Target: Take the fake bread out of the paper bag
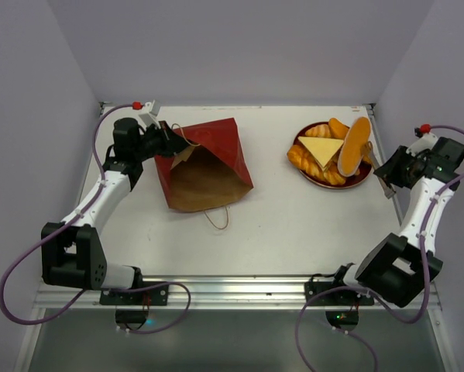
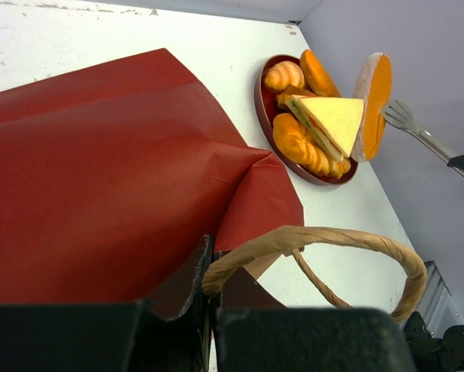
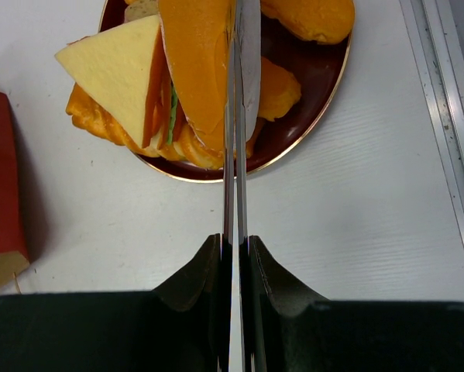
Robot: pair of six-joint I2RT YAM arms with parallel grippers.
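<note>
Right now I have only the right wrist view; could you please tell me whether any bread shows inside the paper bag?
Observer: In the top view the paper bag lies on its side, mouth toward the arms; no bread shows in its brown inside.
Operator: Thank you. Is the left gripper on it?
Observer: Yes, the left gripper is shut on the bag's rim beside a handle.
Operator: And the thin metal thing before me?
Observer: A pair of tongs, tips gripping the long loaf.

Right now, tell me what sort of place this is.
Probably a robot lab bench: plain white table walled in, left arm and right arm bolted to its near edge, fake bread on a plate.
</note>
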